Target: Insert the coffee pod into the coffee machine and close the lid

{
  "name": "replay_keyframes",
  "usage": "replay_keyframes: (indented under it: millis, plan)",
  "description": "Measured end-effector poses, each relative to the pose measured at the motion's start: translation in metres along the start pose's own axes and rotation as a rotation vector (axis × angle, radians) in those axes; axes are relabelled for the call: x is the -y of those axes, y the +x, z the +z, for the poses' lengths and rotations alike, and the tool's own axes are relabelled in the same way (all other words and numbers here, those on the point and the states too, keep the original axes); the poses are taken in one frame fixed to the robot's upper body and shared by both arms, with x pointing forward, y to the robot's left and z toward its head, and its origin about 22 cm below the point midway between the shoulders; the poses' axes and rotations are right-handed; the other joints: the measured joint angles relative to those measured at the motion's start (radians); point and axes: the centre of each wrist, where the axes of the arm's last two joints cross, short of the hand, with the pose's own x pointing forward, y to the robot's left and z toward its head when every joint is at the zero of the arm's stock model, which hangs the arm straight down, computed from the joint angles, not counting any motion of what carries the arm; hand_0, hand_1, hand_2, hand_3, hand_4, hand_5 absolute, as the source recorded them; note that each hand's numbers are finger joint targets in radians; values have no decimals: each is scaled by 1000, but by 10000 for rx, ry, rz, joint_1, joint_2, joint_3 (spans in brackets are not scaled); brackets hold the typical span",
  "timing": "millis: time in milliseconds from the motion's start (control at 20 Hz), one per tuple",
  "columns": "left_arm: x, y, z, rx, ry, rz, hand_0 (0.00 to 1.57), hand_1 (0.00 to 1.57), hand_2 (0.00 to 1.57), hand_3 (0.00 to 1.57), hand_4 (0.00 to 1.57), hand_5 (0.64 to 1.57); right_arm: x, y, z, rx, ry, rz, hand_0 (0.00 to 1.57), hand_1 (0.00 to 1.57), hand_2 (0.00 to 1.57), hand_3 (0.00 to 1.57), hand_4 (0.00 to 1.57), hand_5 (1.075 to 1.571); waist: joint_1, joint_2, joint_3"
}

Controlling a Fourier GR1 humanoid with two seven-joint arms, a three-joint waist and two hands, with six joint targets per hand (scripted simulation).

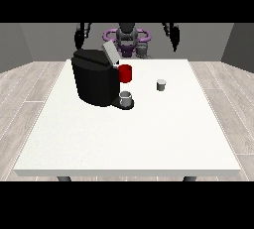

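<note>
Near the tabletop's [124,139] far left corner, the black coffee machine [95,77] stands lid [110,53] up; the small grey coffee pod [160,85] sits apart, right of it. Both hands [79,36] [173,35] hang above the far edge, fingers too small to read.

Looks to me like bare test room, not lived-in kitchen: grey walls [238,44], wood-plank floor [30,84], one big white surface [124,134] mid-room. Only homely touch I see: black coffee machine [94,82].
</note>
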Motion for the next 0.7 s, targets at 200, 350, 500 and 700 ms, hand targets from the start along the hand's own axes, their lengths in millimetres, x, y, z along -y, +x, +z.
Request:
replay_keyframes:
  millis: [200, 350, 500, 700]
  plan:
    - [-3, 2, -5, 318, -555, -847, 0, 0, 0, 0, 0, 1571, -1, -1, -4, 94, 47, -142, 0, 0, 0, 0, 0, 1571, -74, 60, 10]
    - [-16, 9, -12, 845, -1167, -2060, 0, 0, 0, 0, 0, 1571, -4, 3, -10, 438, -195, -88, 0, 0, 0, 0, 0, 1571, -261, 366, 13]
    - [-39, 16, -25, 873, -1409, -3308, 0, 0, 0, 0, 0, 1571, -13, 12, -16, 1075, -651, 377, 0, 0, 0, 0, 0, 1571, -654, 794, 12]
    - [-65, 28, -46, 672, -1515, -4414, 0, 0, 0, 0, 0, 1571, -27, 31, -27, 1733, -887, 675, 0, 0, 0, 0, 0, 1571, -1054, 1315, 12]
